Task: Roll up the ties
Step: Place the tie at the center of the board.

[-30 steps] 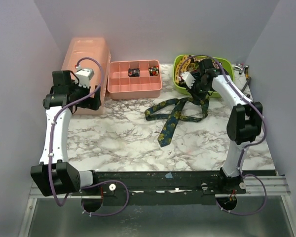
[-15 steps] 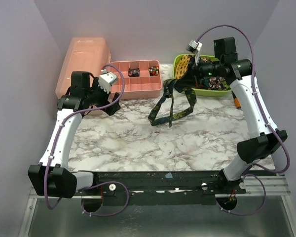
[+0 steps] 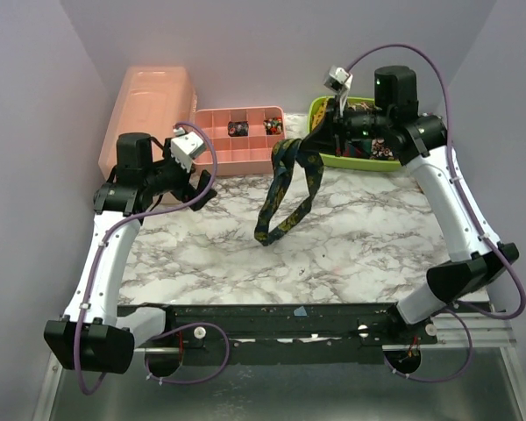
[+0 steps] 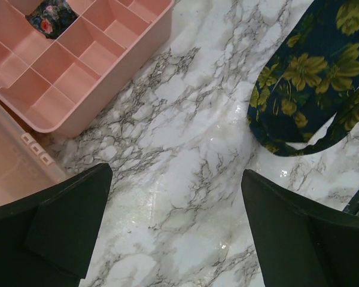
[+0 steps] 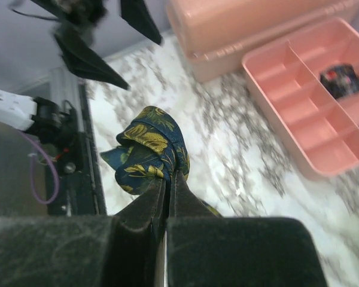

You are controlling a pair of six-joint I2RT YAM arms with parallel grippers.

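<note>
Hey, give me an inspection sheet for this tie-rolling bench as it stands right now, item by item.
Surface: marble tabletop, no spills seen.
Job's things: navy tie with yellow flowers dangles over the marble; more ties heaped in the green basket; two patterned bundles, likely rolled ties, in the pink divider tray.
Clutter: pink bin at back left.
Grippers: left gripper open, holding nothing; right gripper shut on the navy tie.
Cables: purple cables loop along both arms; no snag seen.
Surroundings: plain pale walls on three sides.
</note>
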